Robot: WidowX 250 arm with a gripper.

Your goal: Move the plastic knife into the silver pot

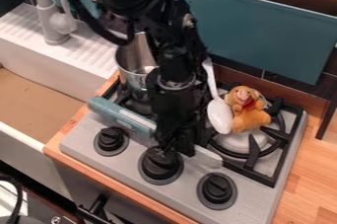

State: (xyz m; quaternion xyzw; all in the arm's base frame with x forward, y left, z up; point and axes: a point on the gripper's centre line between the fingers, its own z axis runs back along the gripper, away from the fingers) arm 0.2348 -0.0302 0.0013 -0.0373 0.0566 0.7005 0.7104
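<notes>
The black gripper [176, 145] hangs low over the front of the stove, just behind the middle knob. It covers the middle of the plastic knife [125, 117]. The knife's teal handle sticks out to the left of the gripper, and its pale blade comes out on the right, above the right knob. Whether the gripper holds the knife cannot be told. At the back left of the stove stands the silver pot [129, 72], partly hidden behind the arm.
A white spoon [220, 115] and an orange-brown plush toy [249, 109] lie on the right burner. Three black knobs line the stove front [78, 145]. A white sink [59, 82] with a grey faucet [52, 23] is on the left; a teal box [256, 35] stands behind.
</notes>
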